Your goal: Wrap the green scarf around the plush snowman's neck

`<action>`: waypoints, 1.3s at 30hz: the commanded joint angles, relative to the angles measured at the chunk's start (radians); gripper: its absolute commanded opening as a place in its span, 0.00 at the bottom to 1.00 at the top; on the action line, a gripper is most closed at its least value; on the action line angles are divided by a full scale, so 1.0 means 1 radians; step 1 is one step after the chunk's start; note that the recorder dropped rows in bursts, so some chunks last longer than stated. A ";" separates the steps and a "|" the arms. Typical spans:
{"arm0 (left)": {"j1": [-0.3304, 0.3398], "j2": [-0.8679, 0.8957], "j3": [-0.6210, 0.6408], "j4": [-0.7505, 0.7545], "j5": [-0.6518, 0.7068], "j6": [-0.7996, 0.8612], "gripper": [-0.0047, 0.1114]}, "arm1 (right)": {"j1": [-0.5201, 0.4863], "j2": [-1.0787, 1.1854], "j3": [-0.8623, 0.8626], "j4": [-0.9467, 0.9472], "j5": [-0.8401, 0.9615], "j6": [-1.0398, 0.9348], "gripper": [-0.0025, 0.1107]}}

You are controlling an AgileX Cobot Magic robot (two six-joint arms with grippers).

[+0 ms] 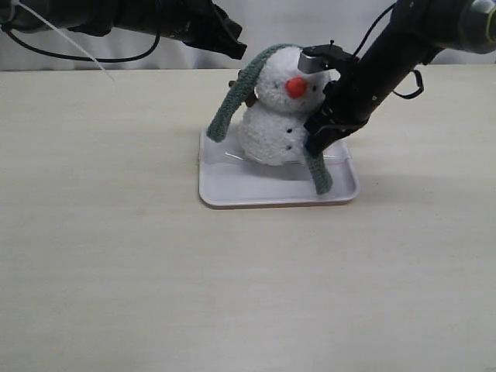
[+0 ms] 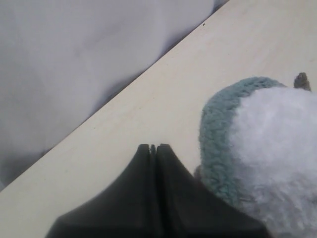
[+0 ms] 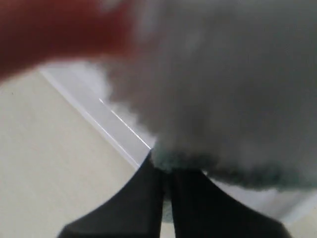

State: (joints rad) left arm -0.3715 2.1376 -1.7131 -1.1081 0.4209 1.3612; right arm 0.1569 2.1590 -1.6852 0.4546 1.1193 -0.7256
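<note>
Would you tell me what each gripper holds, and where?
The right gripper pinches the green scarf near one hanging end; the left gripper holds nothing.

Exterior view: the right gripper point(image 1: 318, 143) and its arm cross the plush snowman point(image 1: 267, 136), covering one side of its face and body. The green scarf point(image 1: 231, 105) passes over the top of the head. Both arms are cut off at the upper edge.

Right wrist view: out of focus, with the white fur and orange nose point(image 3: 59, 34) reduced to smears.

Left wrist view: the snowman is cut off by the frame, and only the tip of a twig arm point(image 2: 301, 79) shows.
</note>
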 commanded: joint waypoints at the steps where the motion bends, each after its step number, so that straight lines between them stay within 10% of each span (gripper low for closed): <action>1: -0.002 -0.003 0.004 -0.018 -0.007 0.001 0.04 | -0.002 0.012 0.005 -0.038 0.011 0.000 0.06; 7: -0.002 -0.003 0.004 -0.018 -0.007 0.006 0.04 | -0.002 -0.026 0.005 -0.052 -0.014 -0.015 0.08; 16: -0.002 -0.003 0.004 -0.018 -0.007 0.006 0.04 | -0.002 -0.135 0.005 -0.048 0.021 0.021 0.54; 21: -0.002 -0.003 0.004 -0.003 -0.007 0.006 0.04 | -0.002 -0.210 0.003 -0.136 0.068 0.120 0.61; 30: -0.002 -0.003 0.004 -0.004 -0.013 0.029 0.04 | -0.002 -0.333 0.003 -0.153 -0.271 0.126 0.58; 39: -0.002 -0.003 0.004 0.016 -0.012 0.032 0.04 | -0.002 -0.243 -0.016 -0.168 -0.564 0.301 0.06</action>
State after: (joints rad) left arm -0.3715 2.1376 -1.7131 -1.0954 0.4171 1.3901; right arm 0.1569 1.8830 -1.6871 0.2643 0.6214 -0.4393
